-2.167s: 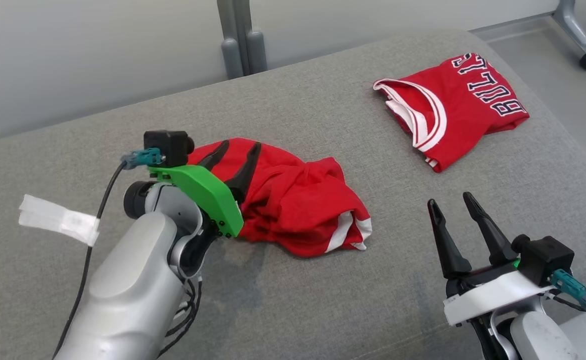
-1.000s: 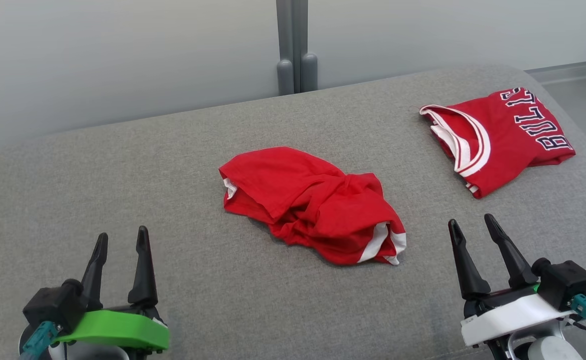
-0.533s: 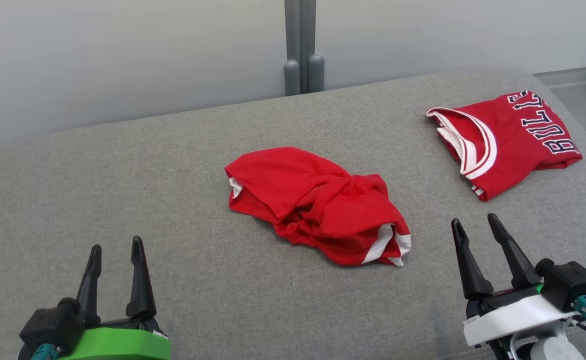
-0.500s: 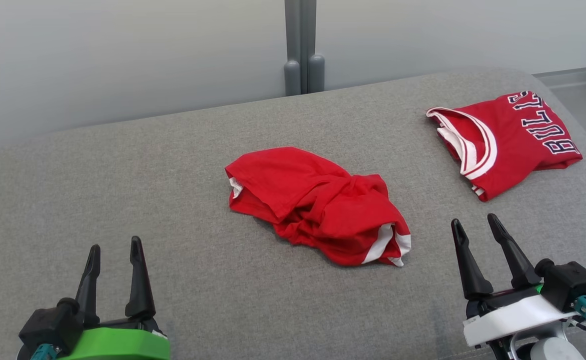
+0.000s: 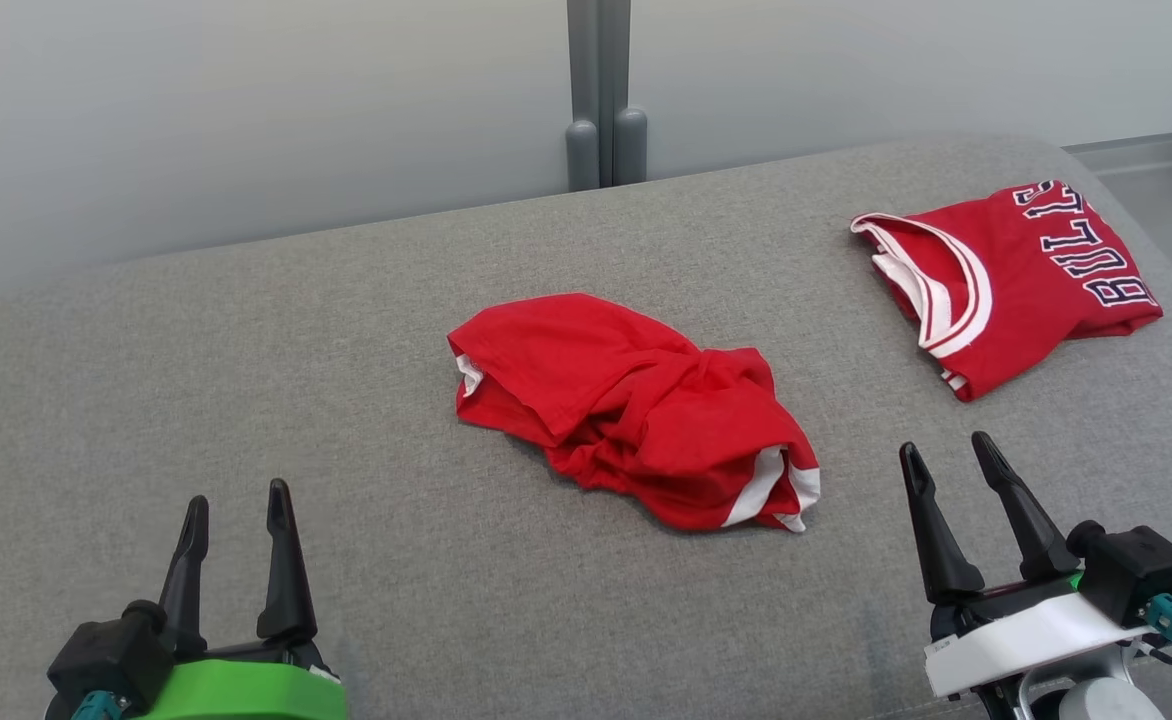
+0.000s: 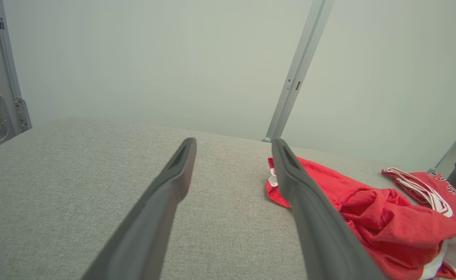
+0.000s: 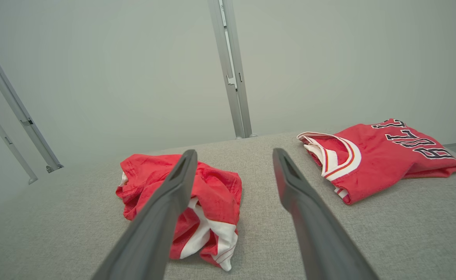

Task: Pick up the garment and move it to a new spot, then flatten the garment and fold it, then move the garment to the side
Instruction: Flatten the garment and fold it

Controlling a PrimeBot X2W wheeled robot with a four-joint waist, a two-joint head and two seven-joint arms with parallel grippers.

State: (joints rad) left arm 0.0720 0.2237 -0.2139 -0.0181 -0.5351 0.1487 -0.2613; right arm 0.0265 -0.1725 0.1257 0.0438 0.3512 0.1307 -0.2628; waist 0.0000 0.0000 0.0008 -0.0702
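- My left gripper is back at the lower left of the head view. A couple of seconds ago it was reaching over the crumpled red garment, and now it's well clear of the cloth.
- Left jaws are released, spread wide with nothing between them. The left wrist view looks straight down the gap to bare grey cushion.
- The right gripper hangs at the lower right. Its jaws are released too and empty, and it has hardly shifted over the last second.
- The garment lies in a bunched heap in the middle of the cushion. One white-striped hem sticks out on the side nearer the right gripper.
- It's touching neither gripper, and it hasn't stirred in the last second.
- The folded Bulls jersey sits at the far right, well apart from the heap. I judge that one already dealt with.
- My read is that the garment has been set down at its new spot, so the pick-and-move step is done.
- Flattening comes next, and both arms look parked ready for it. I'd take the two ends of the heap and pull the creases out before any fold.
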